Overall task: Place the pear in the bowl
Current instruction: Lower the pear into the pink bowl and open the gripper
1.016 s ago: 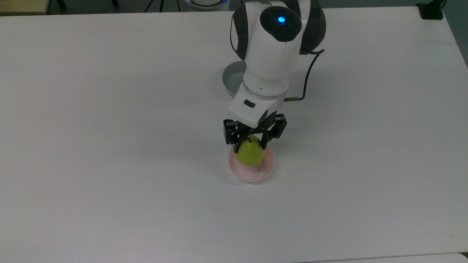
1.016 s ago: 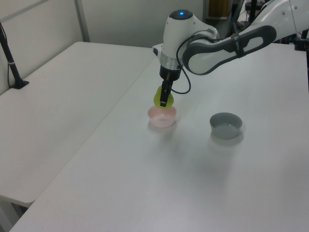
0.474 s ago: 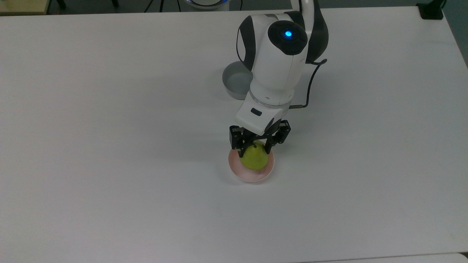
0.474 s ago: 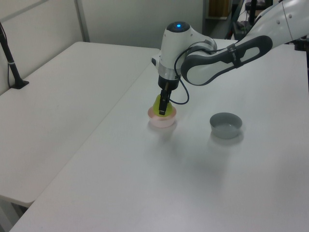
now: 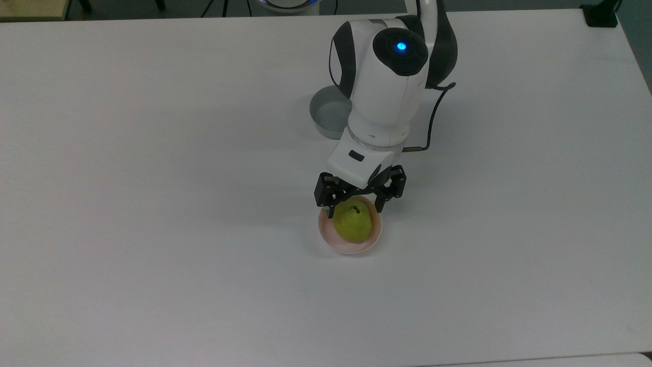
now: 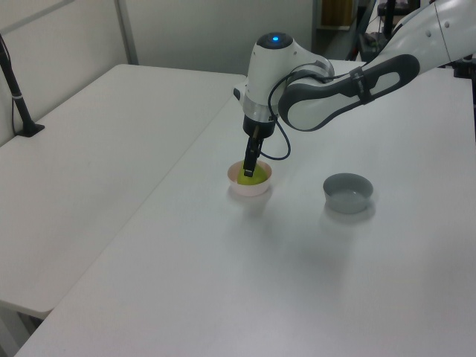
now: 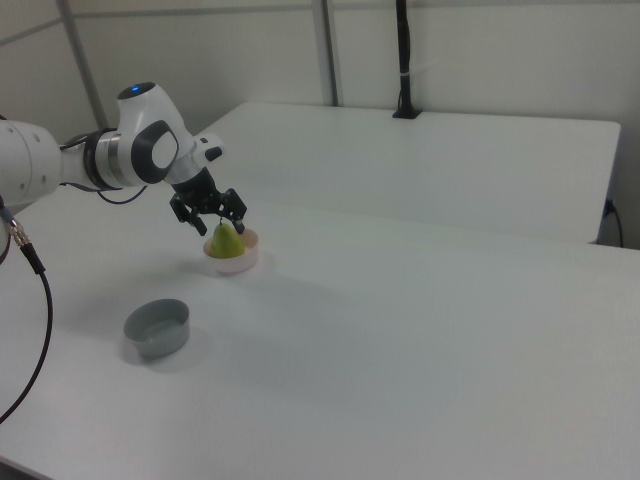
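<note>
The yellow-green pear (image 5: 352,223) sits upright inside the pale pink bowl (image 5: 346,250), its dark stem pointing up. My gripper (image 5: 356,208) hovers just over the pear's top, open, with one finger on each side of the stem end and a small gap to the fruit. In the left view the pear (image 6: 253,177) rests low in the bowl (image 6: 249,190) under the gripper (image 6: 251,167). The right view shows the pear (image 7: 225,242) standing free in the bowl (image 7: 235,266), below the spread gripper (image 7: 213,222).
A grey straight-sided bowl (image 5: 328,114) stands on the white table (image 5: 153,204) behind the arm, partly covered by it in the top view. It is also on the left view's right (image 6: 347,192) and the right view's lower left (image 7: 157,327). A black post (image 7: 404,60) stands far back.
The gripper came down with the pear into the pink bowl, then its fingers spread. The pear dropped out of the grasp and now rests in the bowl.
</note>
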`<state>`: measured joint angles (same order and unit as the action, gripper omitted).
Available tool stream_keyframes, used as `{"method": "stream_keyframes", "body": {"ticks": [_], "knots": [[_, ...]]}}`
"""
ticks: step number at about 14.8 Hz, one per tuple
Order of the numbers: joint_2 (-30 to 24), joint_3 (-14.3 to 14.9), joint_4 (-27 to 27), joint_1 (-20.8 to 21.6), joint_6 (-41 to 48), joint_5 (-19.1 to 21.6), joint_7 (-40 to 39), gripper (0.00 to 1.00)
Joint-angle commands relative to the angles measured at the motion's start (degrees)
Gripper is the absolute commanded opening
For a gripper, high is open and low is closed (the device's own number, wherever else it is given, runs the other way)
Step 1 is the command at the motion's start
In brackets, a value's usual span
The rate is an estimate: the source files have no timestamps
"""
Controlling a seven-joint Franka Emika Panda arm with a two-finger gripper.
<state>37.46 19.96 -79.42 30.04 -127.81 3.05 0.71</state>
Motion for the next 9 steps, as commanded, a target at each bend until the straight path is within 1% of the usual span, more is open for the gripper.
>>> {"method": "stream_keyframes", "body": {"ticks": [1,3,5,7,8,9], "knots": [[0.3,0.5,0.9,0.2,-0.7,0.9,0.8,1.0],[-0.4,0.4,0.8,0.0,-0.2,0.9,0.8,1.0],[-4.4,0.4,-0.1,-0.3,0.9,1.3,0.8,1.0],[-7.7,0.3,-0.5,-1.6,5.6,1.6,0.8,1.0],[-10.9,-1.4,-0.6,-3.7,8.9,1.8,0.8,1.0],[-14.0,-4.1,-0.5,-6.9,13.0,1.6,0.8,1.0]]}}
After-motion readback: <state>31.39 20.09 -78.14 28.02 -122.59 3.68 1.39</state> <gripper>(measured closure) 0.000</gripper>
